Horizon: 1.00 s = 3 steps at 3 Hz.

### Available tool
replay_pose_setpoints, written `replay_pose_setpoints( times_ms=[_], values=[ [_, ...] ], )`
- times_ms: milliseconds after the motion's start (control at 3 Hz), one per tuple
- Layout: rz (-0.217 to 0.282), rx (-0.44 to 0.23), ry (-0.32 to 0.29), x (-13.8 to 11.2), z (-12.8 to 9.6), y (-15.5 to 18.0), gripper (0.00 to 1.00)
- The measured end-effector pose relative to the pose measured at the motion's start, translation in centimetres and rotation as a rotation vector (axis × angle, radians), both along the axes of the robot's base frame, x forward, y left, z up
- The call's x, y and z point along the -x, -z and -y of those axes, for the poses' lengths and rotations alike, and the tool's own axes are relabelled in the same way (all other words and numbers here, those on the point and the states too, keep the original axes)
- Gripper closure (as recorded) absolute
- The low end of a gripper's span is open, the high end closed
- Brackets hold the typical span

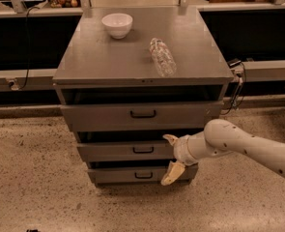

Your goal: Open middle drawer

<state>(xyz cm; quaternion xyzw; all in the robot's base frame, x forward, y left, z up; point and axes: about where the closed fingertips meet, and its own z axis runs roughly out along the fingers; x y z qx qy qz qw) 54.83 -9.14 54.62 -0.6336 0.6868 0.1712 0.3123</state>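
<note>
One grey cabinet (209,93) stands on the speckled floor, carrying three drawers stacked in its front. The middle drawer (118,152) sits second from the cabinet's top, with one black pull handle (143,150) at its centre and a dark gap above its panel. One claw (172,156) hangs at the cabinet's front, right of that handle, fingers spread wide and gripping nothing: one fingertip (170,138) is at the middle drawer's upper edge, the other lower, before the bottom drawer (118,176). On the cabinet's worktop (98,57): one white bowl (117,24) and one clear bottle (162,57), lying down.
</note>
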Motion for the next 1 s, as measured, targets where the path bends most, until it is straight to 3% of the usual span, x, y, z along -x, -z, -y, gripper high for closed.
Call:
replay_pose_setpoints(
  times_ms=[333,667,1000],
  values=[
    [0.013,0.028,-0.040,-0.6,-0.5,2.4,0.00],
    [0.013,0.028,-0.040,-0.6,-0.5,2.4,0.00],
    [0.068,0.098,-0.079,-2.0,0.0,3.3,0.00]
  ],
)
